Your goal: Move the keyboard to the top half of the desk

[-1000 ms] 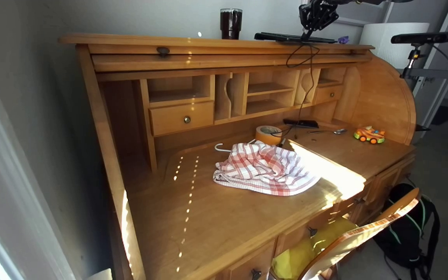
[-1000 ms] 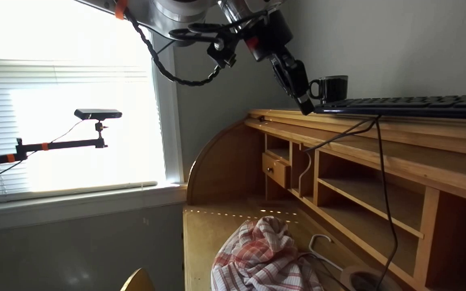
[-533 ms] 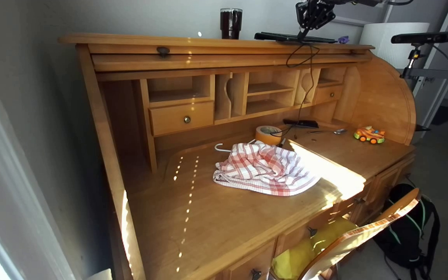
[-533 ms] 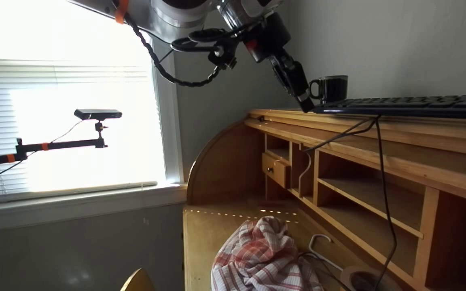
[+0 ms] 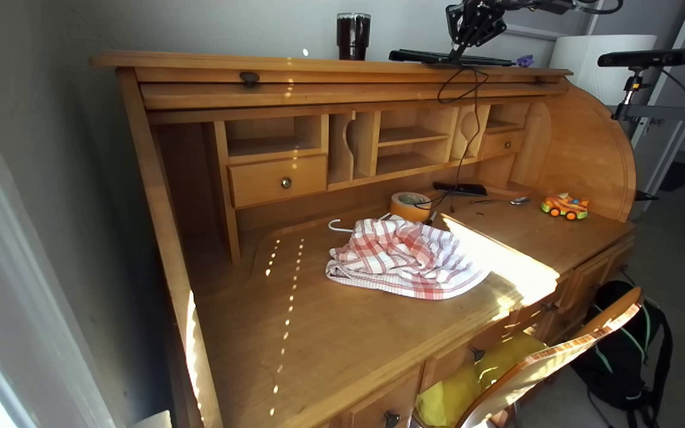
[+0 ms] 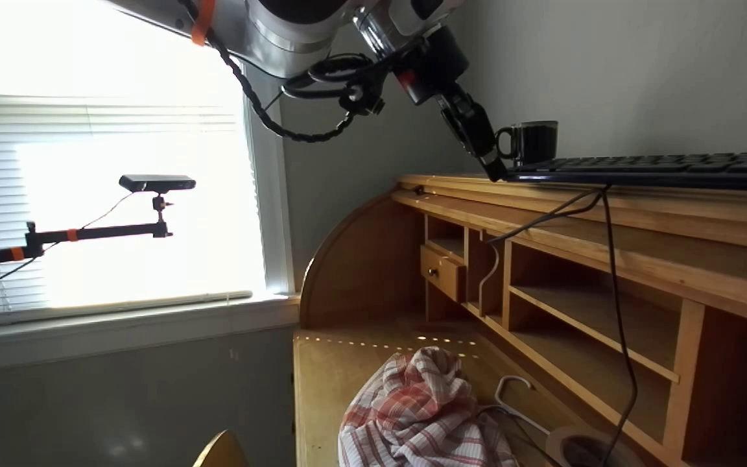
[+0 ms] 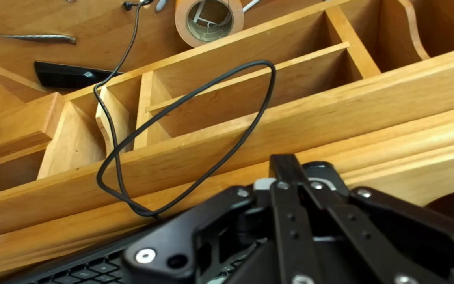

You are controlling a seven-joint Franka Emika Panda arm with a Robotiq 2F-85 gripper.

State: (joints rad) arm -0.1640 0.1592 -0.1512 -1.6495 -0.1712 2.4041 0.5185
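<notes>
Plainly, we have the large honey-brown wooden roll-top desk (image 5: pixel 342 333) beneath our black jointed gripper (image 6: pixel 496 171). Well below it lies a rumpled red-and-white checked cloth (image 5: pixel 408 255). The flat black rectangular keyboard (image 6: pixel 665 170) rests on the desk's top, just beside the hand's tips — touching or not, we cannot tell. The hand itself is clenched — jaws together. To its side stands a dark see-through mug (image 6: pixel 535 143) with a handle; well beneath the hand sits a round tan tape roll (image 5: pixel 405 211).

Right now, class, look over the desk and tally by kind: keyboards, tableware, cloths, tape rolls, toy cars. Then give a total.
Keyboard: 1
Tableware (mug, spoon): 2
Cloth: 1
Tape roll: 1
Toy car: 1
Total: 6
</notes>
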